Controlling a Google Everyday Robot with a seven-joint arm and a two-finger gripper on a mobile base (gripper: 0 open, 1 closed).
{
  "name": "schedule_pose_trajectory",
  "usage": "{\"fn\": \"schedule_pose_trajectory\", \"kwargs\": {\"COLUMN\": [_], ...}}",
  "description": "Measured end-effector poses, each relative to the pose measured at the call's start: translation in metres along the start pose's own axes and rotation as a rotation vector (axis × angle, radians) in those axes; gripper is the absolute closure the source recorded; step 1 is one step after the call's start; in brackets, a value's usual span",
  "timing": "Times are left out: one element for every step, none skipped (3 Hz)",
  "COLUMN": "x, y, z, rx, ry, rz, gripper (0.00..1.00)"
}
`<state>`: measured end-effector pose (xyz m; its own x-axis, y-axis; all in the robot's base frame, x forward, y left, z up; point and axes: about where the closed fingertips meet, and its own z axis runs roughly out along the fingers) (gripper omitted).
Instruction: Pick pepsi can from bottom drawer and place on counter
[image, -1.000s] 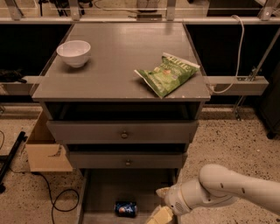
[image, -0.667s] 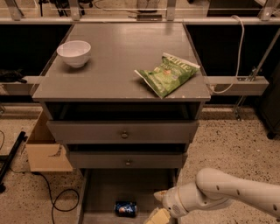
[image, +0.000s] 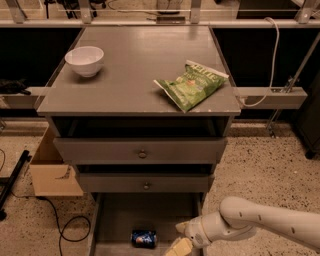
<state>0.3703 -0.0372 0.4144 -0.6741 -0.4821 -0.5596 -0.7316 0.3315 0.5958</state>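
The pepsi can (image: 144, 238) lies on its side on the floor of the open bottom drawer (image: 115, 220), near the front. My gripper (image: 180, 240) sits at the lower edge of the view, just right of the can and apart from it, on the end of the white arm (image: 260, 222) that comes in from the right. The counter (image: 135, 70) is the wide grey top of the cabinet above.
A white bowl (image: 84, 60) stands at the counter's left. A green chip bag (image: 192, 84) lies at its right edge. Two knobbed drawers (image: 142, 150) stand slightly open above the bottom one. A cardboard box (image: 52, 172) and cables lie on the floor at left.
My arm and gripper have shifted slightly left, closer to the can. The can has not moved.
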Motion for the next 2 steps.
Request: {"fn": "schedule_pose_trajectory", "kwargs": {"x": [0.0092,0.0112], "y": [-0.0176,-0.0237], "z": [-0.0022,-0.0119], "rx": [0.018,0.081], "ry": [-0.018,-0.101], "rz": [0.011,-0.001], "gripper": [0.00,0.00]}}
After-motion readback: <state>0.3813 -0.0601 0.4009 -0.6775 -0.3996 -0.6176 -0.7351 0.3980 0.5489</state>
